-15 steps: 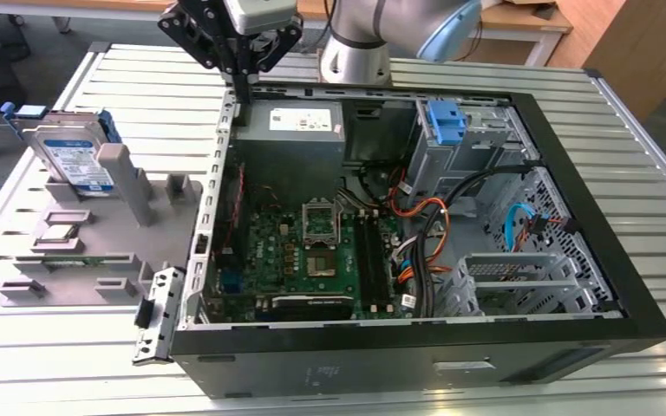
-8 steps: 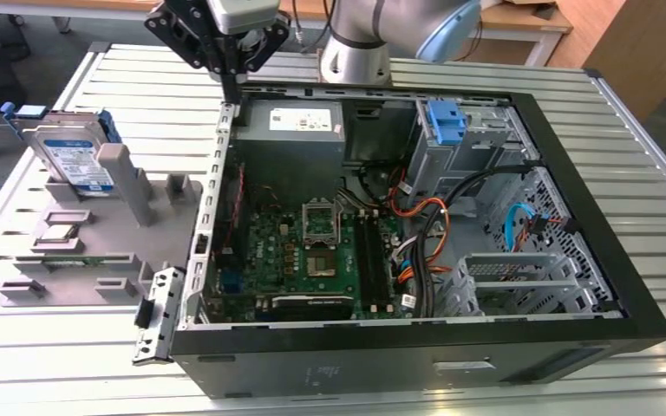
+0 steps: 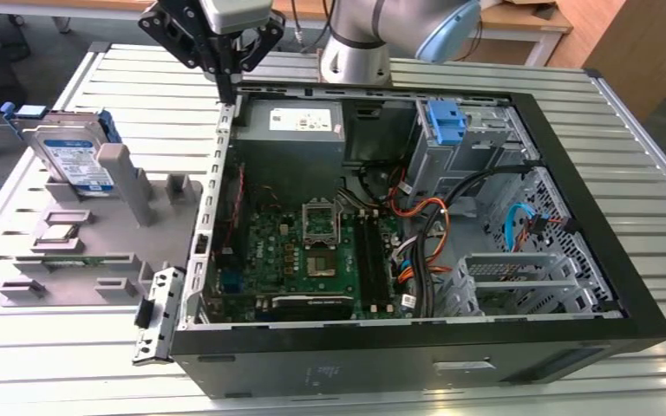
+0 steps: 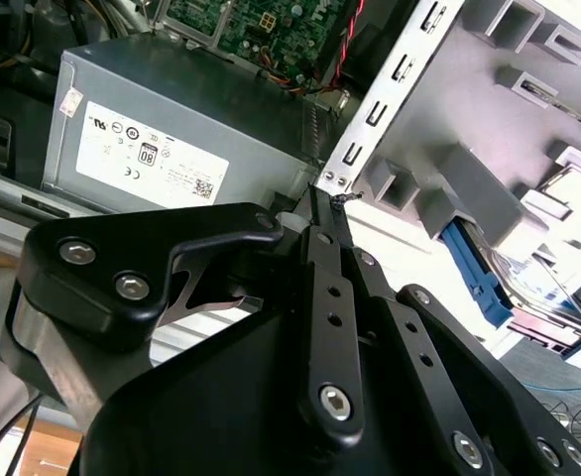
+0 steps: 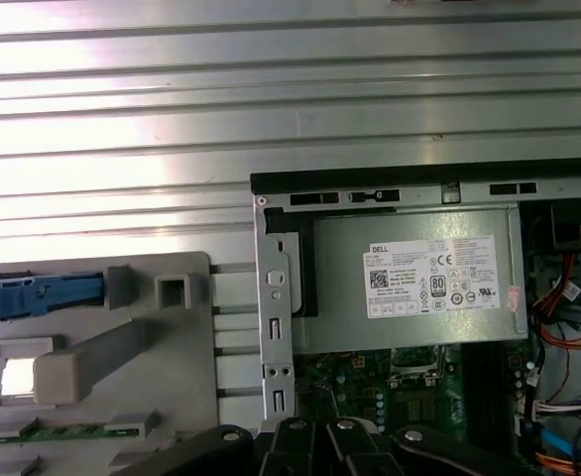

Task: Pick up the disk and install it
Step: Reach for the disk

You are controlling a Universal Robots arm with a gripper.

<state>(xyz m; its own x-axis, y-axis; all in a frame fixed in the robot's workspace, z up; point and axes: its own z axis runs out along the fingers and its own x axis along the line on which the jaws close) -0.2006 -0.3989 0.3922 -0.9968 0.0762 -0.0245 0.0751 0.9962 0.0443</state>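
**Gripper closed and empty over the case's far corner, with the disk standing in its rack.**

In the exterior view, an open case [image 3: 426, 355] lies on a slatted table [image 3: 657, 173] with its motherboard [image 3: 298, 251] exposed. Just beside the case, on the exterior view's left, a grey rack [image 3: 79, 260] holds the disk [image 3: 73, 156] upright at its far end, untouched. Farther back, a power supply [image 3: 292, 121] fills the case's far corner on the exterior view's left, and a blue bracket [image 3: 443, 121] sits towards the right. The gripper [image 3: 230, 87] hangs over that corner's wall, well apart from the disk. Its fingers are pressed together on nothing, as the second wrist view also shows.
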